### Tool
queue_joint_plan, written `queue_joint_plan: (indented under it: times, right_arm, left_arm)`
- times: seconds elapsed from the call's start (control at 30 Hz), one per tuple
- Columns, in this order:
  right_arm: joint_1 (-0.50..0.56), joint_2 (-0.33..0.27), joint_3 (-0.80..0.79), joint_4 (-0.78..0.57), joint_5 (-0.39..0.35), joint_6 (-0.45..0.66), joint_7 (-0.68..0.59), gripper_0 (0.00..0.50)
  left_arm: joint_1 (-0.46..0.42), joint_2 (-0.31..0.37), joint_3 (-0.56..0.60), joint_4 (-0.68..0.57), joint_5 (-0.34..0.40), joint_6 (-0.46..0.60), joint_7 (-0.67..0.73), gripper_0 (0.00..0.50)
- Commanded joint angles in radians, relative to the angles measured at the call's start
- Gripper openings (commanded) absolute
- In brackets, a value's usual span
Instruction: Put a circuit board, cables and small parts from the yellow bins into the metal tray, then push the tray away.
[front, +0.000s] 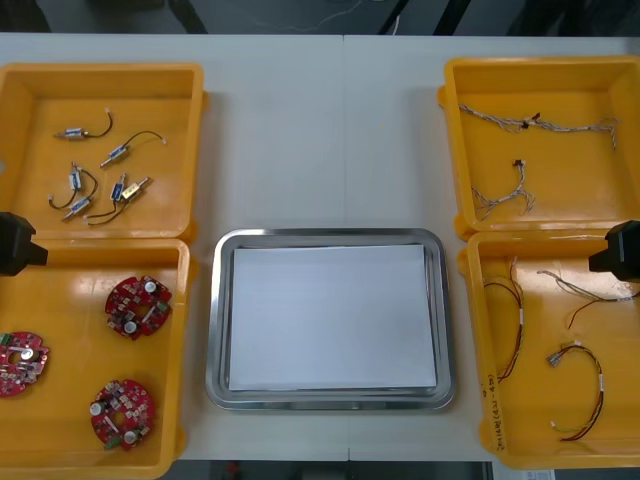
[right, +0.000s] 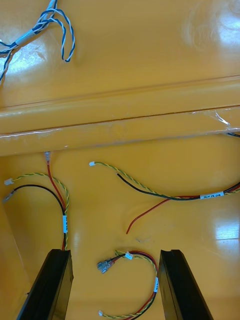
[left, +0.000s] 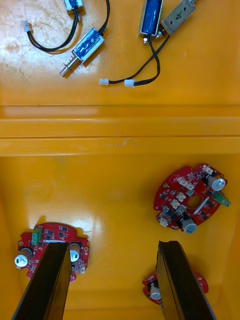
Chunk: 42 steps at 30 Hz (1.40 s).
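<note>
The metal tray (front: 222, 300), white inside, lies at the table's middle with nothing in it. Three round red circuit boards (front: 138, 306) lie in the near left yellow bin (front: 185, 350). My left gripper (front: 16, 243) (left: 112, 247) hovers open over that bin, one board (left: 192, 202) lying ahead of its fingers. Small metal parts (front: 118, 188) (left: 87, 45) on black leads lie in the far left bin. My right gripper (front: 620, 250) (right: 115, 252) hangs open above the near right bin (front: 478, 350), a red and yellow cable (right: 132, 260) lying below its fingers.
The far right bin (front: 455, 150) holds twisted blue and white cables (front: 530, 124) (right: 47, 22). More red and yellow cables (front: 585, 380) (right: 170, 192) lie in the near right bin. Bare table shows beyond the tray, between the far bins.
</note>
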Motion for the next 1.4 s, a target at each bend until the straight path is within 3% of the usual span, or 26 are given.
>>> queue_joint_plan:
  times: [0.03, 1.4]
  right_arm:
    - [0.011, 0.006, -0.019, -0.033, 0.004, -0.002, -0.011, 0.5]
    - [0.011, 0.006, -0.019, -0.033, 0.004, -0.002, -0.011, 0.5]
  left_arm:
    - [-0.023, 0.044, 0.011, -0.005, 0.007, 0.006, -0.035, 0.5]
    - [-0.023, 0.044, 0.011, -0.005, 0.007, 0.006, -0.035, 0.5]
